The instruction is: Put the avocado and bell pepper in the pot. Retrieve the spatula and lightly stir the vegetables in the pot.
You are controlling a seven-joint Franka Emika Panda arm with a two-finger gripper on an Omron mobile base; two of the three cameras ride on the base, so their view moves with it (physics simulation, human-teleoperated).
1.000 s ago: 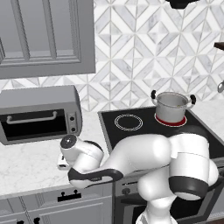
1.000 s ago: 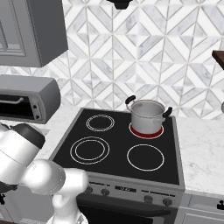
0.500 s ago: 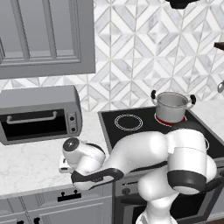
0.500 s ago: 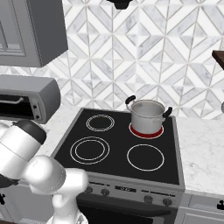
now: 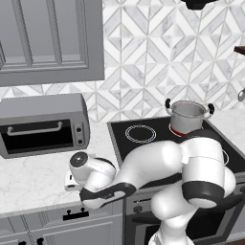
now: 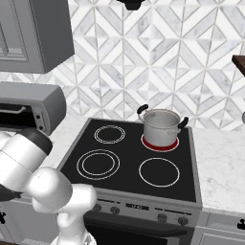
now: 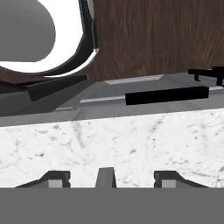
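**A:** Fingers (image 7: 57, 178) apart, low over the marble counter (image 7: 131, 135). There's a narrow grey strip between them, prob. the spatula (image 7: 105, 175) handle seen end-on. Gaps on both sides, so the gripper (image 7: 112, 177) isn't clamping anything yet.

**B:** Where's the rest?

**A:** Pot (image 5: 187, 117) is on the back burner of the stove (image 6: 129, 167), well apart from the hand. The arm (image 5: 158, 162) is folded down left of the stove, in front of the toaster oven (image 5: 43, 124). Can't see into the pot, so no idea whether avocado & bell pepper are in it.

**B:** Risks?

**A:** 1) The strip sits a bit left of centre. If the jaws shut unevenly, one pad hits first and could shove or roll the handle away. 2) The handle is thin and flat on the counter, so tips that stay too high would close over it w/o a grip. 3) The hand is v. near the counter edge, and a nudge could send the thing toward the floor. 4) With the arm folded this tight, the swing back to the pot is long, and a weak pinch might let the blade droop or drop.

**B:** Vs. half a sec ago?

**A:** Base views are framed the same, so the base hasn't driven. Pot hasn't moved. Arm pose is nearly the same, at most a slight settle of the wrist. No earlier hand pic, so can't compare the fingers.
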